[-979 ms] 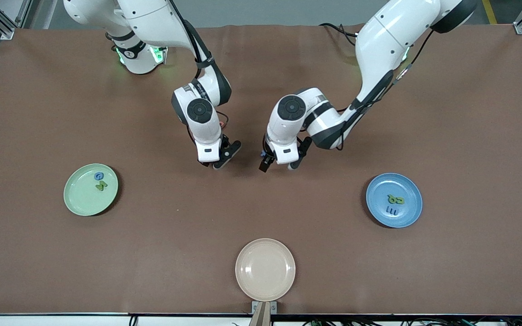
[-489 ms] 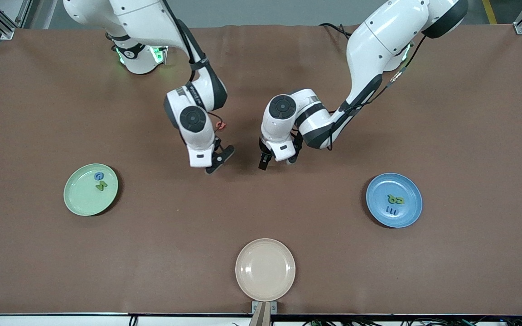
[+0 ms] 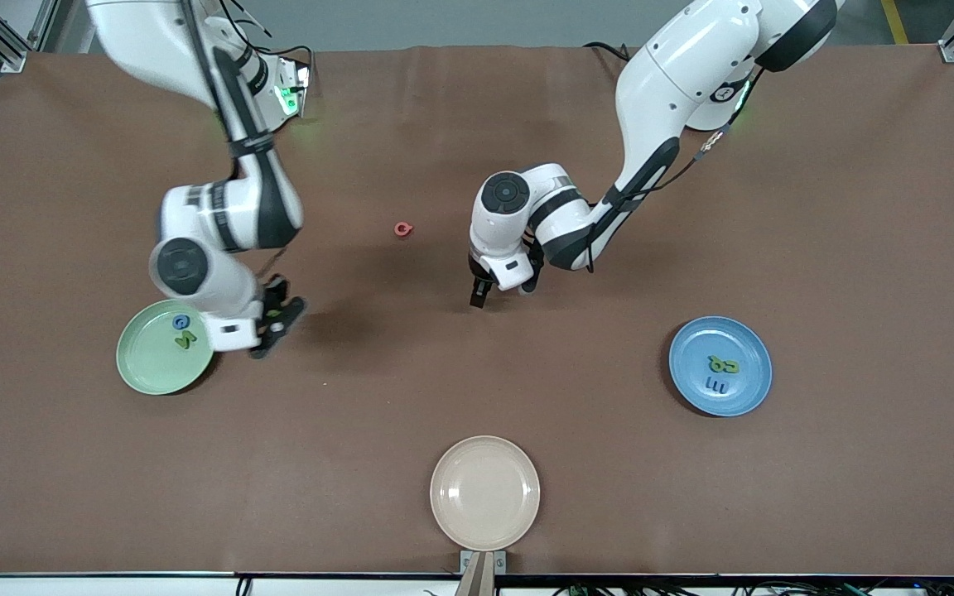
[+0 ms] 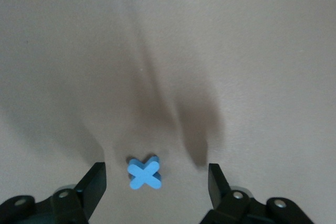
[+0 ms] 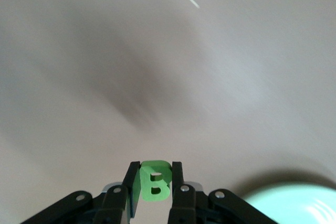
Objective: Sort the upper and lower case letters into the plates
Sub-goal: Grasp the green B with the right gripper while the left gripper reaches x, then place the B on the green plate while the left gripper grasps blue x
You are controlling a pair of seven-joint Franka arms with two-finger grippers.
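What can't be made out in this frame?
- Front view: blue x hidden under left gripper; it shows only in the left wrist view.
- Front view: green B in right gripper too small to read.
- Right wrist view: green plate cut off by the edge.

Two plates lay well apart: one (image 3: 146, 372) at the right arm's end held two letters (image 3: 182, 330); the other (image 3: 754, 389) at the left arm's end held two more (image 3: 719, 374). A third plate (image 3: 485, 493) sat between them, nearer the camera. One letter (image 3: 402, 229) lay mid-table, farther from the camera than all plates.
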